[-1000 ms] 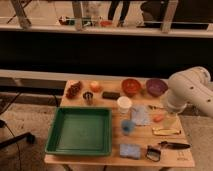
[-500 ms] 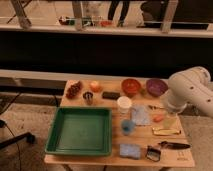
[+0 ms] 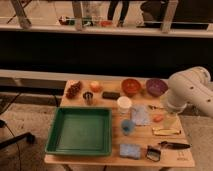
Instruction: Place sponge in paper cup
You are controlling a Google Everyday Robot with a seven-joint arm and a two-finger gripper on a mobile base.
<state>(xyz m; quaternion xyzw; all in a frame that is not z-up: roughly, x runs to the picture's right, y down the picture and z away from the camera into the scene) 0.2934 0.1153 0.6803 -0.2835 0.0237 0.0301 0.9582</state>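
Note:
A blue sponge point(image 3: 130, 150) lies near the front edge of the wooden table point(image 3: 80, 160). A white paper cup point(image 3: 124, 104) stands upright near the table's middle, behind the sponge. My white arm point(image 3: 189, 91) reaches in from the right. Its gripper point(image 3: 170, 117) hangs well above the table's right side, well to the right of the cup and apart from the sponge.
A green tray point(image 3: 80, 131) fills the table's left front. A red bowl point(image 3: 131, 86) and a purple bowl point(image 3: 156, 86) stand at the back. A small blue cup point(image 3: 128, 126), a pale blue packet point(image 3: 140, 115), a metal cup point(image 3: 88, 97) and small utensils point(image 3: 173, 145) lie around.

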